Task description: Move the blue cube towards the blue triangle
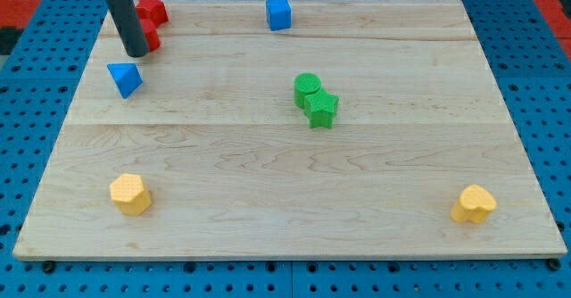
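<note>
**Inspector A:** Where was my tip (pixel 136 52) found?

**Inspector B:** It was recorded near the top-left corner of the wooden board (pixel 294 218), its lower end set against a red block (pixel 149 37), with a second red block (pixel 153 10) just above that. The shapes of both were partly hidden by the rod.

**Inspector A:** And its state?

**Inspector B:** A plain rod was fitted; there was nothing to open or close, and nothing was held.

**Inspector A:** The task items?

**Inspector B:** The blue cube (pixel 279 13) was noted well to the view's right of the tip, by the top edge. The blue triangle (pixel 125 78) lay just below the tip. The two were well apart.

**Inspector A:** Assessment?

**Inspector B:** The tip was judged to be on the wrong side of the cube; a leftward push would require it to be brought round to the cube's right. The green cylinder (pixel 307 88) and green star (pixel 321 109), touching, and the yellow blocks (pixel 130 194) (pixel 473 204) were judged clear of that path.
</note>
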Robot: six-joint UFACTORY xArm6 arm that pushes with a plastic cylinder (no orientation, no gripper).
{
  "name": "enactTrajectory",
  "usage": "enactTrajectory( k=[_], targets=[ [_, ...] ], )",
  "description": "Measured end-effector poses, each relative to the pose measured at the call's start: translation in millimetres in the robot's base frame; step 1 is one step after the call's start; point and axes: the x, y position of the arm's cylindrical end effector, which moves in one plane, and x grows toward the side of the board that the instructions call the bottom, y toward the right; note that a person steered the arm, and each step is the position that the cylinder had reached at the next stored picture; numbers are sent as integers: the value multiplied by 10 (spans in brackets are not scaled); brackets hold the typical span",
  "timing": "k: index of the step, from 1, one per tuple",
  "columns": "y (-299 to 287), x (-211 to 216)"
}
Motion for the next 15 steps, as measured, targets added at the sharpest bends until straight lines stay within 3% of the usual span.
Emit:
enactTrajectory(
  k=[2,6,7,8,9,10,12,15],
  targets=[
    [1,-304],
    [2563,-343],
    [3087,-691],
    [2523,-1062],
    [2010,-1098],
    [1826,-949],
    [2071,-711],
    [940,-354]
  ],
)
